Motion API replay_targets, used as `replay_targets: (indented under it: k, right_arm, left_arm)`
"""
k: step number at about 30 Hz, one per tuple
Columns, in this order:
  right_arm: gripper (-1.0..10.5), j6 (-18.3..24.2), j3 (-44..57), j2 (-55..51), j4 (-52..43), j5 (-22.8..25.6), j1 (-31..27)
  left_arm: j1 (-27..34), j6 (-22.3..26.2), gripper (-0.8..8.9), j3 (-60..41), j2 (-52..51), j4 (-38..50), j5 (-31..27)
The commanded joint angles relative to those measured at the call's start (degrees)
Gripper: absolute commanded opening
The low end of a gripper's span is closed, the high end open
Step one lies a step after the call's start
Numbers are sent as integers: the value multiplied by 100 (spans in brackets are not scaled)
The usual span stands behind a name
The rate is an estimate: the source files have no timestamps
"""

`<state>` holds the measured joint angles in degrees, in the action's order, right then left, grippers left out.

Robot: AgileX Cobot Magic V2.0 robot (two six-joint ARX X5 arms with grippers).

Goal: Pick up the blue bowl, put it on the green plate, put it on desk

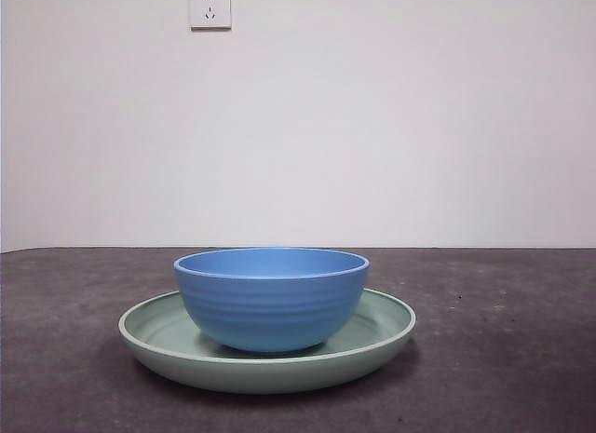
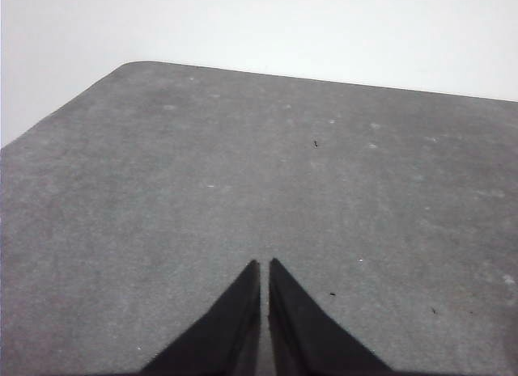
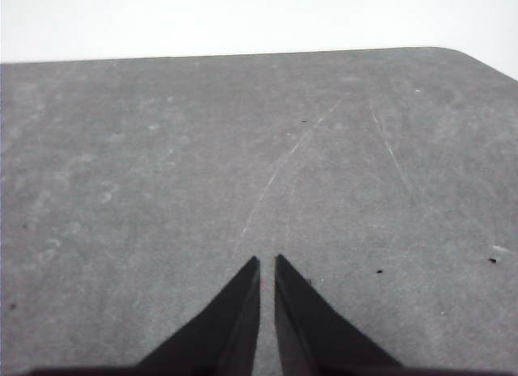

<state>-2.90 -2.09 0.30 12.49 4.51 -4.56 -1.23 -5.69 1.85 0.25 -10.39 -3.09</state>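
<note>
1. Left gripper (image 2: 264, 267): jaws together, tips almost touching, holding nothing; only bare desk (image 2: 243, 166) ahead of it.
2. Right gripper (image 3: 267, 263): jaws likewise closed and empty, above faintly scratched tabletop.
3. Neither wrist view caught bowl or plate, so which arm stood nearer could not be told; both waited clear.
4. Blue bowl (image 1: 271, 298): round, deep, faintly ridged outside, no long axis; stood upright inside the green plate (image 1: 386, 323).
5. Plate: wide, shallow, low rim, flat on the matte speckled desk, near its front edge, about mid-width.
</note>
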Motion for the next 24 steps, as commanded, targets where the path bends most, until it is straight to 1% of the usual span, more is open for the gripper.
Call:
replay_targets:
  k: [1,2,4,7,24]
  right_arm:
    - [27,409,96,-9,-140,11,-9]
    - [27,518,125,-9,-219,7,-9]
    - [27,562,144,-9,-271,9,-9]
    - [27,481,144,-9,-278,-15,-9]
    - [27,485,144,-9,-348,2,-9]
  left_arm:
    - [13,-42,20,-116,-7,-33,-17]
    - [13,-42,20,-116,-7,-33,-17]
    - [13,-42,20,-116,-7,-33,-17]
    - [13,-42,20,-116,-7,-33,-20]
    - [13,-42,20,-116,-7,-35,-17]
